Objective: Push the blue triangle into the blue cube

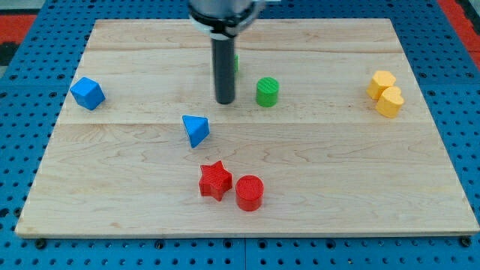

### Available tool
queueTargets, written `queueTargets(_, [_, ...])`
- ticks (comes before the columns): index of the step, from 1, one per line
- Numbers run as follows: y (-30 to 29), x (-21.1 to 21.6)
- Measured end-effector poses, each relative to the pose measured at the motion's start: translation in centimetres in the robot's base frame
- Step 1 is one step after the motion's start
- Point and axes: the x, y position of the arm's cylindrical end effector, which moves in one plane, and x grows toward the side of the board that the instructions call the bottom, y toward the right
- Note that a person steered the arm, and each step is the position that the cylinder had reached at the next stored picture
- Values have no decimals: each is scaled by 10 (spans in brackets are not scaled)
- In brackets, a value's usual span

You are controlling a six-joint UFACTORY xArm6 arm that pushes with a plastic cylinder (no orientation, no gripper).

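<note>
1. Camera view: blue triangle (196, 130) lies mid-board, left of centre; blue cube (88, 93) sits well apart near the left edge; push not yet done.
2. My tip (225, 102) rests just up-right of the triangle, not touching; no jaws exist.
3. Green cylinder (267, 91) stands right of the tip.

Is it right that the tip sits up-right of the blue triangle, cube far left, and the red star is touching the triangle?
Not quite. In the camera view the red star is apart from the blue triangle, lying below it beside the red cylinder. The rest holds: my tip is up-right of the triangle, and the blue cube is far left.
</note>
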Motion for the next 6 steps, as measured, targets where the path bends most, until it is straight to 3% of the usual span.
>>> queueTargets(2, [-71,-66])
queueTargets(3, [-70,-123])
queueTargets(4, [-31,-135])
queueTargets(6, [6,-63])
